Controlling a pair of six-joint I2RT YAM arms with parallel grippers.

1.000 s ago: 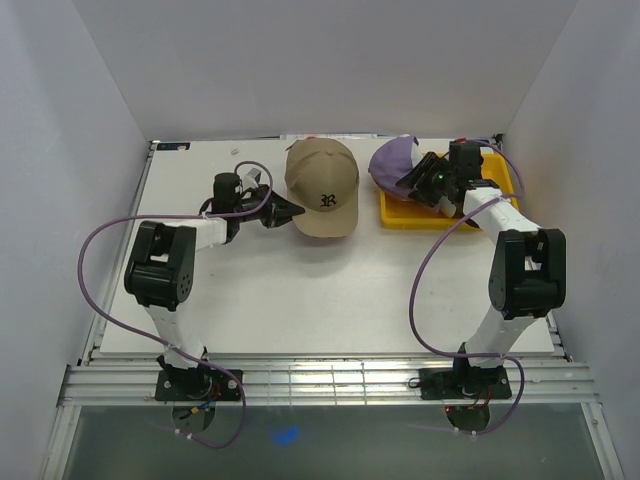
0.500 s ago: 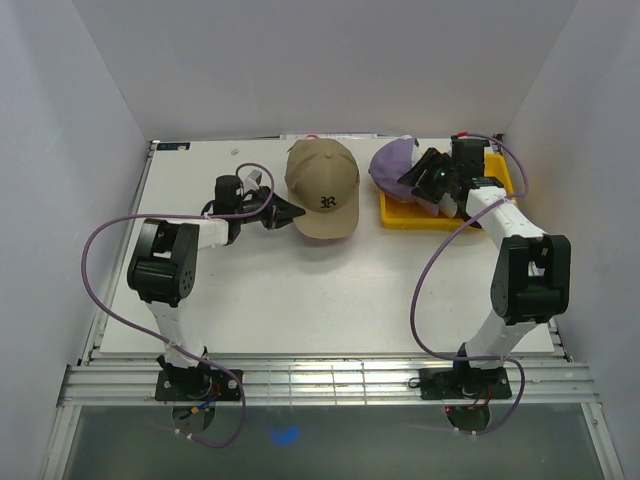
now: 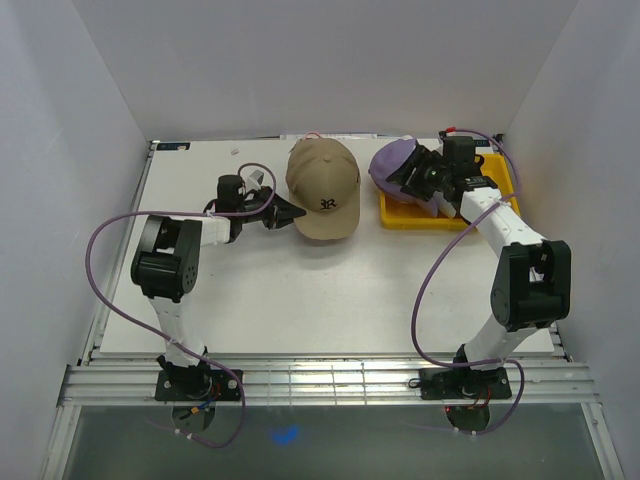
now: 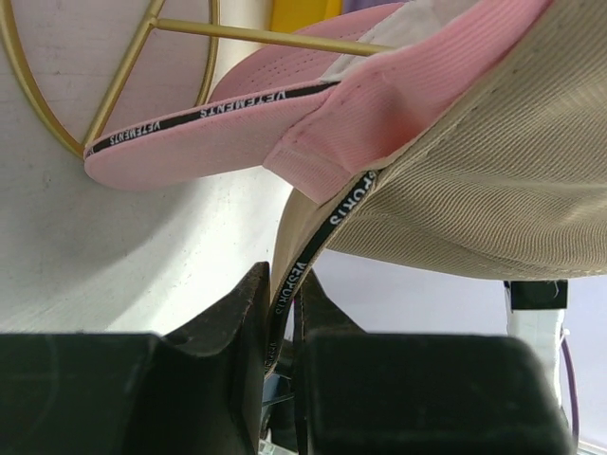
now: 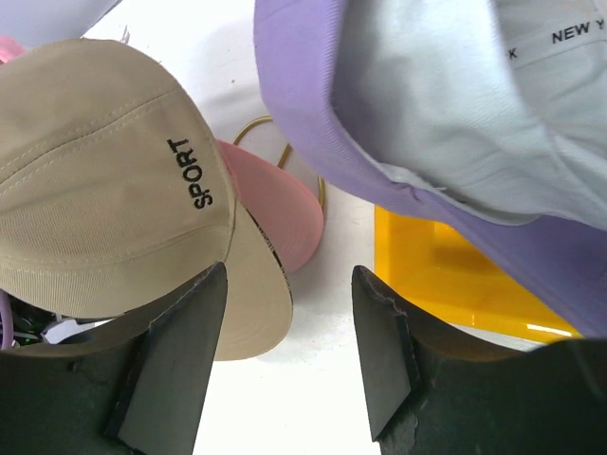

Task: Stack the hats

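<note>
Got the left gripper clamped on the rim of the tan cap, right over the pink cap on the gold wire stand. Holding the right gripper apart, empty, beside the purple cap by the yellow tray. Looks mid-stack; next, gotta grab purple and carry it over.

White bench, surface pale and flat. Yellow tray is set at the far right. Gold wire stand is placed at far centre, covered by a tan cap.
</note>
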